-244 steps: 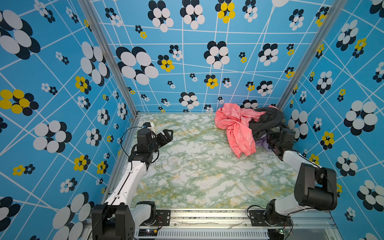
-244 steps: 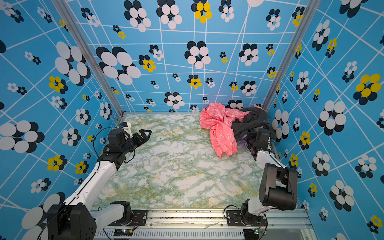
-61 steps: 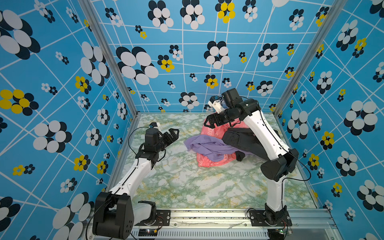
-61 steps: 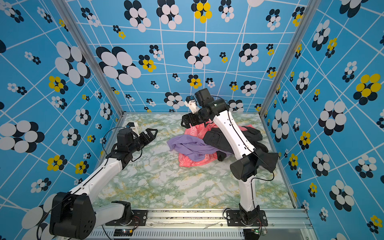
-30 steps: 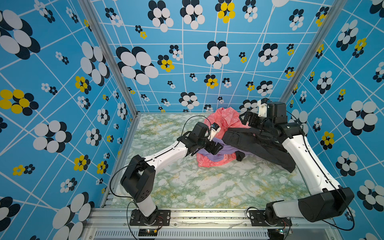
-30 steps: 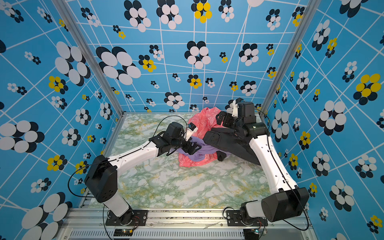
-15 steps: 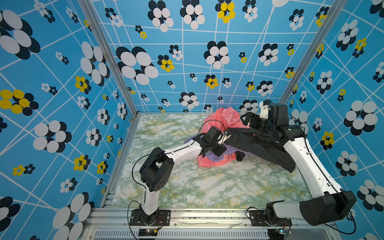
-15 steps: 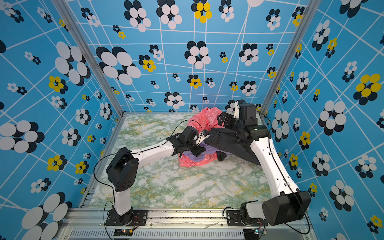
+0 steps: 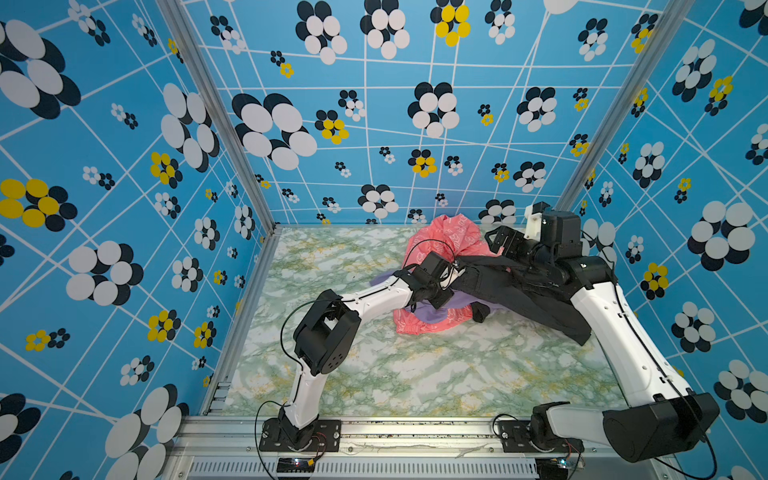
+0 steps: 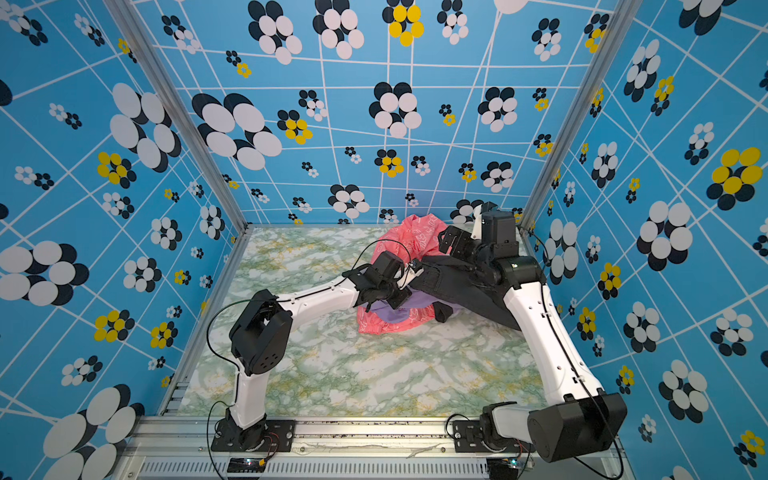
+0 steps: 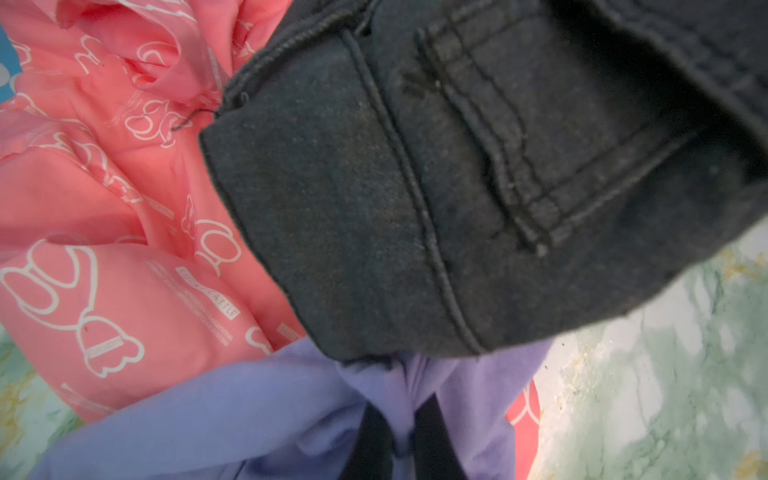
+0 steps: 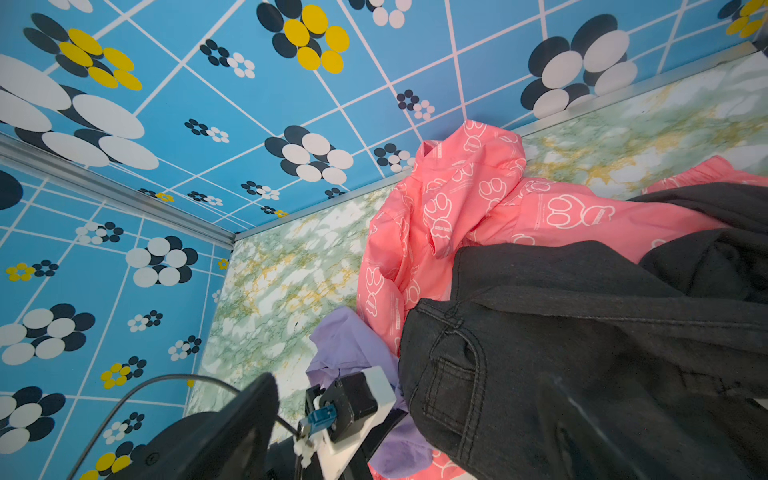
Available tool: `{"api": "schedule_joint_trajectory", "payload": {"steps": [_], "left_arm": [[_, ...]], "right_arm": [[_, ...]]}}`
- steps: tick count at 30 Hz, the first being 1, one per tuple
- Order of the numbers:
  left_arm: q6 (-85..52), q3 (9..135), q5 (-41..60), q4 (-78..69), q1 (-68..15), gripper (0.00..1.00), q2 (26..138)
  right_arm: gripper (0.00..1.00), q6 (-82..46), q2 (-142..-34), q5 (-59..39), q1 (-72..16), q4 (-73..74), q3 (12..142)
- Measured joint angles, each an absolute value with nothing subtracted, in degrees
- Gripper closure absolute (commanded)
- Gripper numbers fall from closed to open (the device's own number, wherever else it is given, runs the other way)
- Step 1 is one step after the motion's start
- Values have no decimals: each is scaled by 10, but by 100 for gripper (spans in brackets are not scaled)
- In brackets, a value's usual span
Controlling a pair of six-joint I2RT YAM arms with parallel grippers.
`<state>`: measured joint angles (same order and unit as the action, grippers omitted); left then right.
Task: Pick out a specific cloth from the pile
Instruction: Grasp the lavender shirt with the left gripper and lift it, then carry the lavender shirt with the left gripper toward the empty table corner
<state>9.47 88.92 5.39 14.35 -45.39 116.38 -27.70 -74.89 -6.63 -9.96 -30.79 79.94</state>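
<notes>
Left gripper point(image 11: 401, 419) is clamped on the cloth point(image 11: 249, 415) — the black trousers point(image 11: 415, 187) overlying it may drag along when you pull.

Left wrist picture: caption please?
Left gripper, jaws shut on lavender cloth, black trousers draped over it, pink garment beside.

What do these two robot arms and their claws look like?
Both the left arm and right arm are smooth white tubes linked by bulky black joint housings. The left gripper and right gripper are black, with a white block behind each. A thin dark cable loops along the left arm.
</notes>
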Motion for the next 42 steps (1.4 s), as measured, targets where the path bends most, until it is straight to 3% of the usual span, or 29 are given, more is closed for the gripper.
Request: {"api": "schedule_joint_trajectory", "payload": {"steps": [18,42], "left_arm": [[72,959,71,124,-443,100,1052],[-110,1125,153,93,-360,100,1035]], "right_arm": [[1,-309,-742,53,-94,-295,773],[1,-322,-735,83,-93,-288,754]]}}
